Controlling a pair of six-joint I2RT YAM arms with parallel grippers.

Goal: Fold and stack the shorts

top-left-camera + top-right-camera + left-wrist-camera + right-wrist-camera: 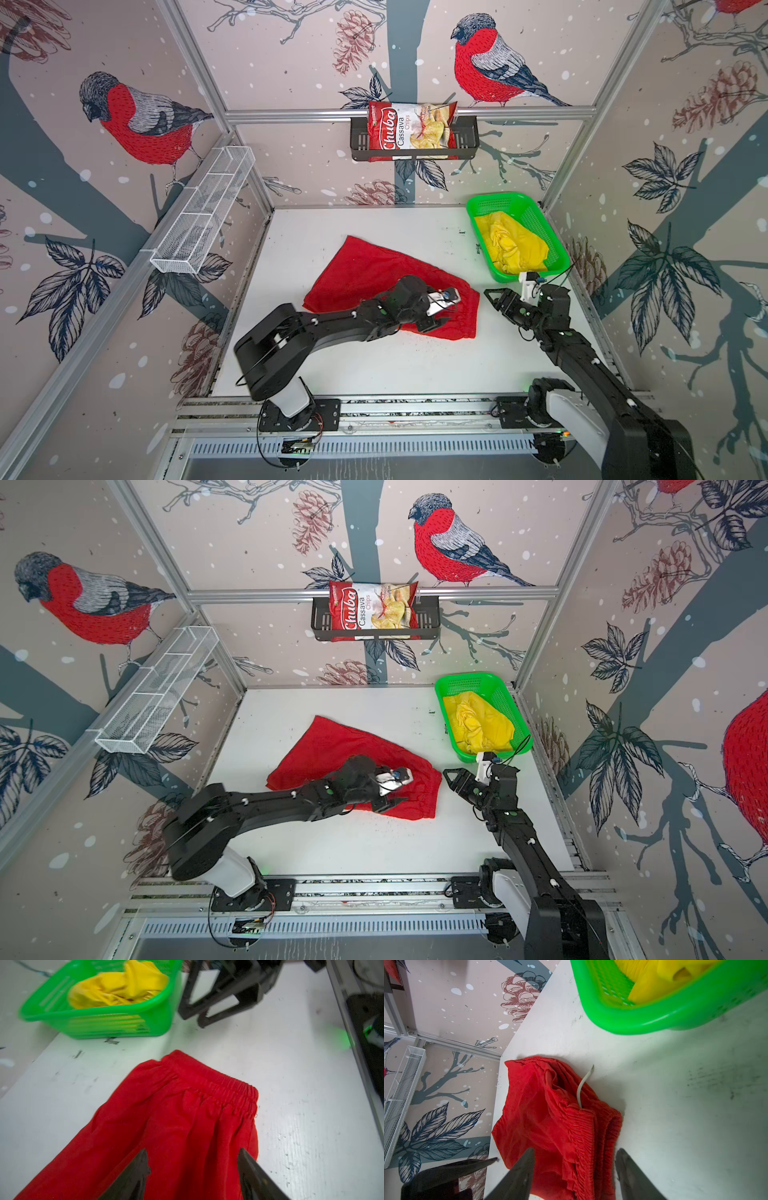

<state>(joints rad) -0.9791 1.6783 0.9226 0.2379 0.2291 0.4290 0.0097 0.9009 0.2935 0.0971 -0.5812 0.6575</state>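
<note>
The red shorts [365, 274] lie folded on the white table [374, 365], waistband toward the right; a white drawstring [580, 1088] pokes out of them. My left gripper [434, 322] hovers over the cloth near the waistband [218, 1084], open, its two fingertips [144, 1153] spread above the red fabric [176, 1118]. To the right of the waistband edge my right gripper [492, 301] is open too, its jaws astride that edge [591, 1136] in the right wrist view. The yellow shorts [511, 245] sit crumpled in the green basket [490, 203].
The basket stands at the table's back right corner, just beyond my right gripper. A chips bag [409, 126] sits in a black rack on the back wall. A white wire shelf [203, 212] hangs on the left wall. Aluminium rails [395, 409] run along the front edge.
</note>
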